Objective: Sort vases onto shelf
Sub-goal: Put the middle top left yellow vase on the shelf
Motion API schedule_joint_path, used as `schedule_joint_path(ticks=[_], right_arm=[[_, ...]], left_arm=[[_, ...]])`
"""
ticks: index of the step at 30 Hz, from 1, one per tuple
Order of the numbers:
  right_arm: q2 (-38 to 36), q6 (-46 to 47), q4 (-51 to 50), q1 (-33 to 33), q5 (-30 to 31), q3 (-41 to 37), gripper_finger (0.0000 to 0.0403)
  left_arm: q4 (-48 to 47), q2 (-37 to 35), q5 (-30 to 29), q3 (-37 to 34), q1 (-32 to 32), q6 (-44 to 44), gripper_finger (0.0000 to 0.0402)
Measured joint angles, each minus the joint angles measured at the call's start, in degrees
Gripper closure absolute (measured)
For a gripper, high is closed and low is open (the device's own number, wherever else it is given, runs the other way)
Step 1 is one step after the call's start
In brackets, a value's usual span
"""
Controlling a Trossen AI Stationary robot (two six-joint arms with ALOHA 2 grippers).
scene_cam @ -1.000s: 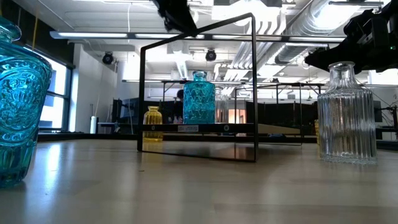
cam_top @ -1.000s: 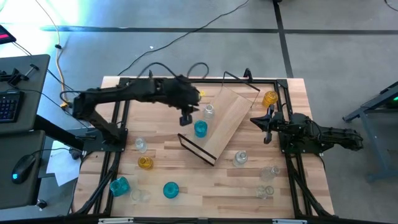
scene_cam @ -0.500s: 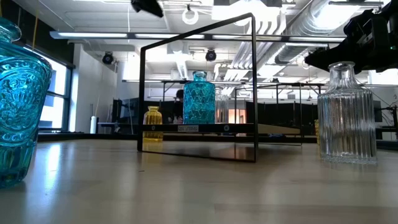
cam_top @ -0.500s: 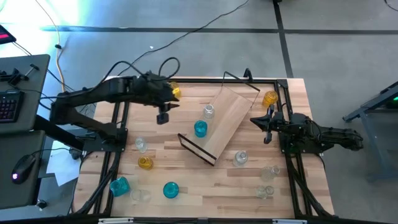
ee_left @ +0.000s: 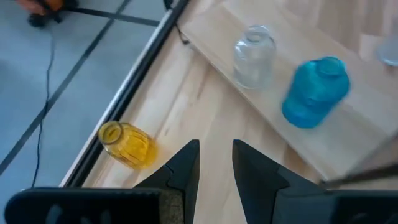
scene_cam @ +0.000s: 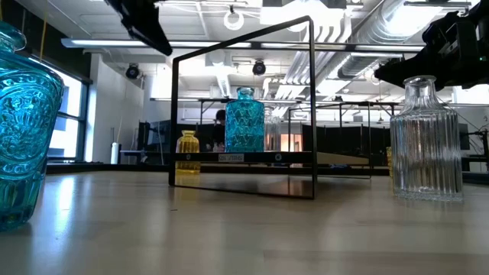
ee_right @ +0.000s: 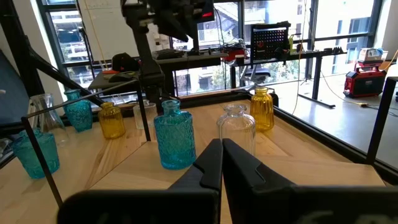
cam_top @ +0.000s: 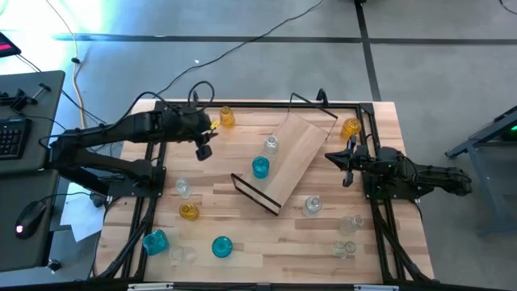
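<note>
1. Two vases stand on your shelf, which lies at a slant mid-table: a teal vase and a clear vase near each other.
2. Your left gripper hangs above the table near the far edge with its fingers partly apart, holding nothing.
3. An amber vase sits by the far rail, near that gripper.
4. Your right gripper waits at the shelf's right side, fingers closed on nothing.
5. Other vases stand scattered along the near half of the table.
</note>
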Motion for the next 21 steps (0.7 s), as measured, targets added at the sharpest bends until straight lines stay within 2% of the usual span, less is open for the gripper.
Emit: schedule_joint_path(ticks=[5, 8, 15, 21], right_arm=[[0.0, 0.0, 0.0, 0.0, 0.0, 0.0, 0.0402], [0.0, 0.0, 0.0, 0.0, 0.0, 0.0, 0.0402], [0.0, 0.0, 0.0, 0.0, 0.0, 0.0, 0.0402], [0.0, 0.0, 0.0, 0.0, 0.0, 0.0, 0.0402]], left_arm=[[10.7, -0.3, -0.9, -5.7, 5.3, 0.1, 0.0314], [16.7, 1.2, 1.7, -8.5, 9.2, 0.0, 0.0314], [20.6, 8.6, 8.4, -10.7, 17.8, 0.6, 0.0314], [20.0, 15.7, 14.4, -8.6, 23.6, 5.2, 0.0314]])
